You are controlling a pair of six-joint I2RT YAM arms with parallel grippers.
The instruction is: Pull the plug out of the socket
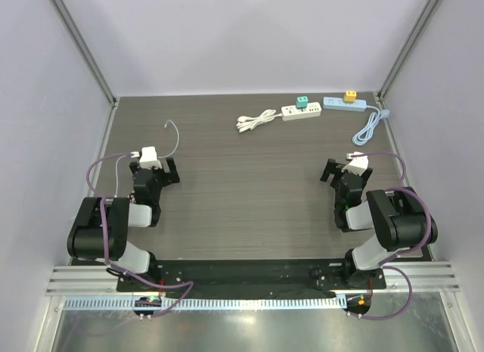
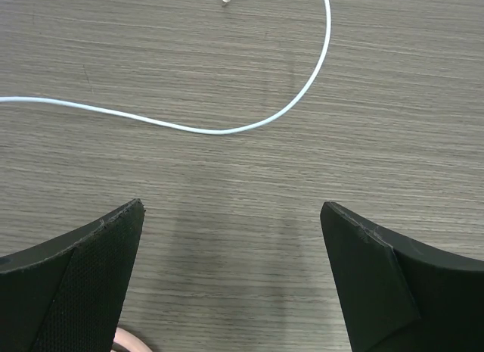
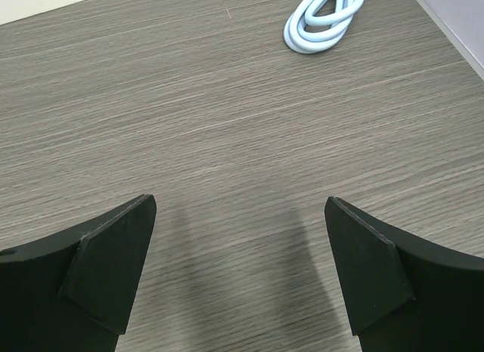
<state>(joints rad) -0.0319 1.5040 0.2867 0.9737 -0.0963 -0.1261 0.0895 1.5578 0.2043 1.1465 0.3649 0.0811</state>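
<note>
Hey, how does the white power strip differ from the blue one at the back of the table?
The white power strip carries a green plug; the blue power strip carries an orange plug. The white cord lies bundled left of its strip; the blue cord is coiled nearer the arms. Both strips lie flat with one plug seated.

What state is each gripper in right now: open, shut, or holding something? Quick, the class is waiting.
Left gripper: open, holding nothing.
Right gripper: open, holding nothing.
</note>
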